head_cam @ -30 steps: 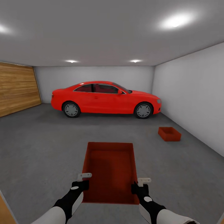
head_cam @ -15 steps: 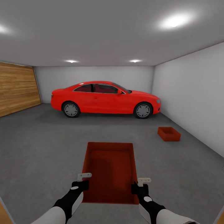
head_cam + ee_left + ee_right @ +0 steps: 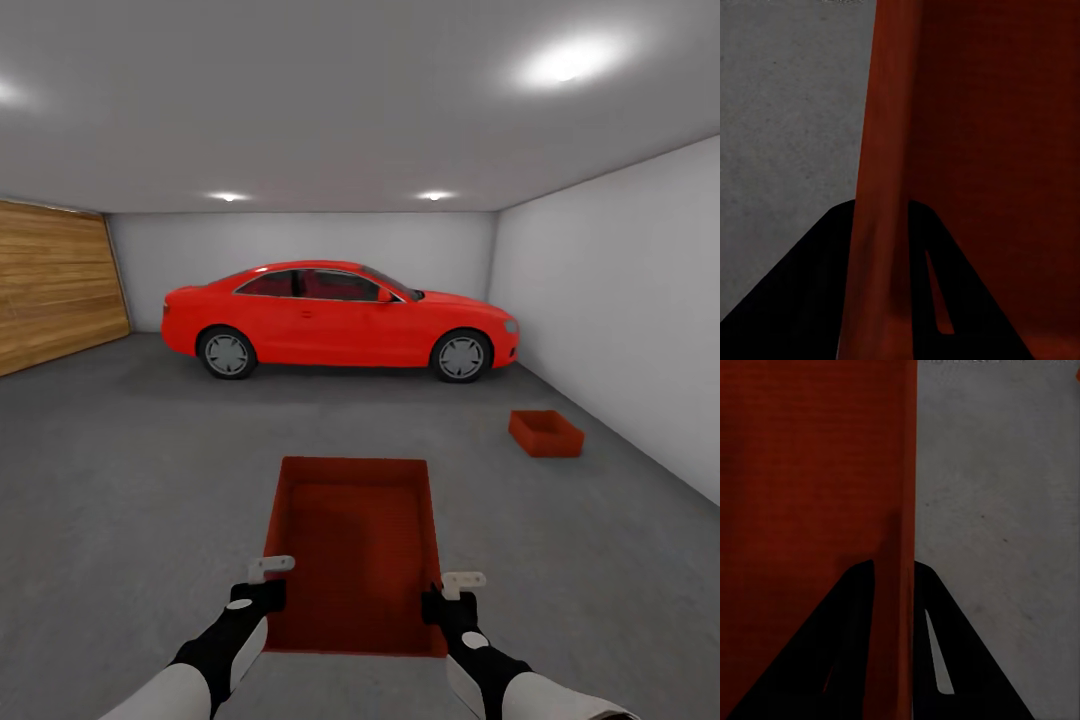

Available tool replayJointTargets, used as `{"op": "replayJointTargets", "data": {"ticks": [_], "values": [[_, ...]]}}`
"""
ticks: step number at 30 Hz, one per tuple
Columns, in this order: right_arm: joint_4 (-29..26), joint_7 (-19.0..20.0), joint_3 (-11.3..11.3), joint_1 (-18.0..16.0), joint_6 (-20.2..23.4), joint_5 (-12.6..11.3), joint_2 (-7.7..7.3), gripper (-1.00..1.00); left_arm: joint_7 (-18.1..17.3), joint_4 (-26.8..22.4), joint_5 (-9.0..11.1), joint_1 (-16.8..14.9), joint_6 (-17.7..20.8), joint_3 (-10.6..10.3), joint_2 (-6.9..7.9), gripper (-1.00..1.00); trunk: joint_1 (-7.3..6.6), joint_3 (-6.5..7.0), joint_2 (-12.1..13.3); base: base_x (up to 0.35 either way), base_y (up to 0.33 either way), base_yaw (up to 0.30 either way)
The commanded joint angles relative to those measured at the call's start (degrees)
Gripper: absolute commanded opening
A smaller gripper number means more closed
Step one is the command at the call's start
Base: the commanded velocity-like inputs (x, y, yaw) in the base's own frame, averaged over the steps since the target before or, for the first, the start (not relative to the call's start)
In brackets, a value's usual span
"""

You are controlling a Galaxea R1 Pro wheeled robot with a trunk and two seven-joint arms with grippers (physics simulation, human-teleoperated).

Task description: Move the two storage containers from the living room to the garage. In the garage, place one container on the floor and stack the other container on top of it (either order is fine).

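Note:
I am in the garage, holding one red-orange storage container (image 3: 355, 550) in front of me above the grey concrete floor (image 3: 130, 480). My left gripper (image 3: 268, 575) is shut on its left wall (image 3: 881, 210), one finger on each side. On the right wall (image 3: 900, 555) my right gripper (image 3: 455, 585) is shut the same way. The other storage container (image 3: 545, 432) sits on the floor at the right, close to the white side wall.
A glossy red car (image 3: 340, 318) is parked across the far end. A wood-slat garage door (image 3: 50, 295) fills the left side, and the white wall (image 3: 630, 320) runs along the right. Open concrete lies between me and the car.
The view has shifted only slightly: the car and the far container sit marginally differently in the picture. The held container and both grippers keep their pose.

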Motion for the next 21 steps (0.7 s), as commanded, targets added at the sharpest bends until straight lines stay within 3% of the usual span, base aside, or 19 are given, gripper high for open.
{"op": "replayJointTargets", "data": {"ticks": [1,21], "values": [[-0.13,0.1,-0.67,-0.08,0.04,0.54,0.16,-1.0,0.52,-0.1,0.04,-0.01,0.36,0.57,-0.04,-1.0,0.05,-0.1,-0.09,0.312,0.0,0.0],[-0.13,0.1,-0.7,-0.08,0.04,0.54,0.07,-1.0,0.52,-0.09,0.04,-0.01,0.36,0.57,-0.02,-1.0,0.05,-0.1,-0.09,0.32,0.0,0.0]]}}
